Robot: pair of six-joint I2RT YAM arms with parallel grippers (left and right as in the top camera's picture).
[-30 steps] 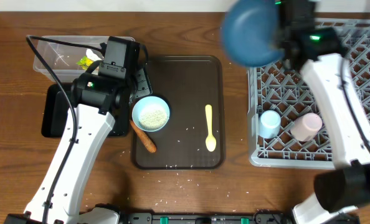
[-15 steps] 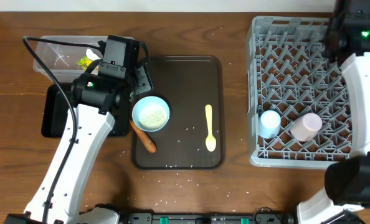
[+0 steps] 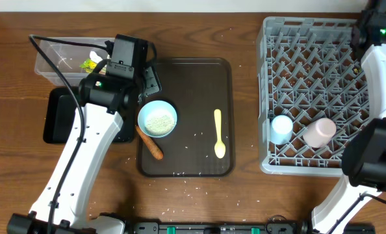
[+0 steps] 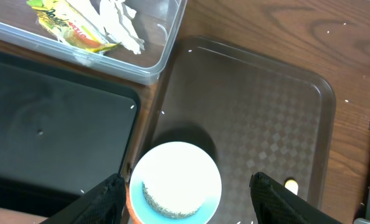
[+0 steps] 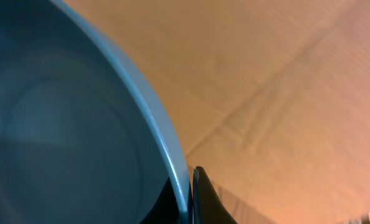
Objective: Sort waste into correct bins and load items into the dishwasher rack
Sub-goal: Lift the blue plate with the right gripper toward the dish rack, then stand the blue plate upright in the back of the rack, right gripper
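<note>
Grey lattice rack (image 3: 310, 58), checker-textured dark brown tray (image 3: 190, 91), pale yellow spoon (image 3: 218, 133), blue plate (image 5: 60, 124).

I see the table (image 3: 245, 195) as brown wood with visible grain and a low sheen. The serving tray (image 4: 253, 124) looks like dark brown plastic, its floor embossed with a fine checker pattern. The tub (image 4: 169, 46) is clear, glossy plastic; the black tray (image 4: 48, 124) is smooth and dull. The crumpled tissue (image 4: 119, 18) reads as soft paper. The dishwasher rack (image 3: 310, 58) is matt grey plastic, and the light blue cup (image 3: 281, 128) and pink cup (image 3: 319, 132) look smooth. The dark blue plate (image 5: 66, 124) is smooth with a soft gloss.
</note>
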